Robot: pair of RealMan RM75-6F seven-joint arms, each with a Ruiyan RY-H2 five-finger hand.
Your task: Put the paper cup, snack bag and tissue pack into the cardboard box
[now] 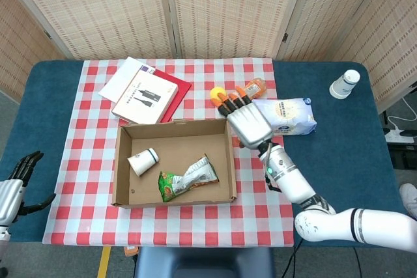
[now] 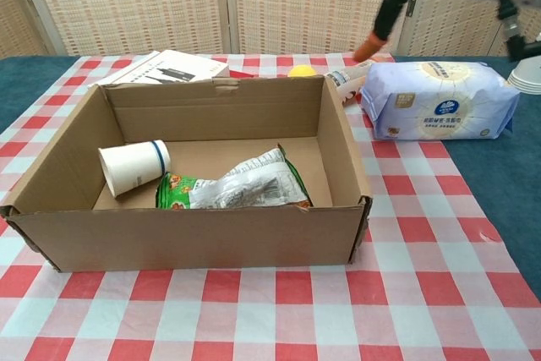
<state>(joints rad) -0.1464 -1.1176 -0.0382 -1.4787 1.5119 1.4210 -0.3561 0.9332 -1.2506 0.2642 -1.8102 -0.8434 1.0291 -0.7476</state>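
Paper cup point(image 1: 143, 161), snack bag point(image 1: 187, 180) inside cardboard box point(image 1: 229, 158); tissue pack point(image 1: 291, 116) outside.

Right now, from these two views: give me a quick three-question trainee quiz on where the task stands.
1. True or false: the tissue pack is inside the cardboard box.
2. Which task items lie in the box? A) paper cup only B) paper cup and snack bag C) snack bag and tissue pack
3. Fill in: the right robot hand is open and hovers between the box and the ____.

Key
1. False; it lies on the table right of the box.
2. B; the paper cup and snack bag lie on the box floor.
3. tissue pack.
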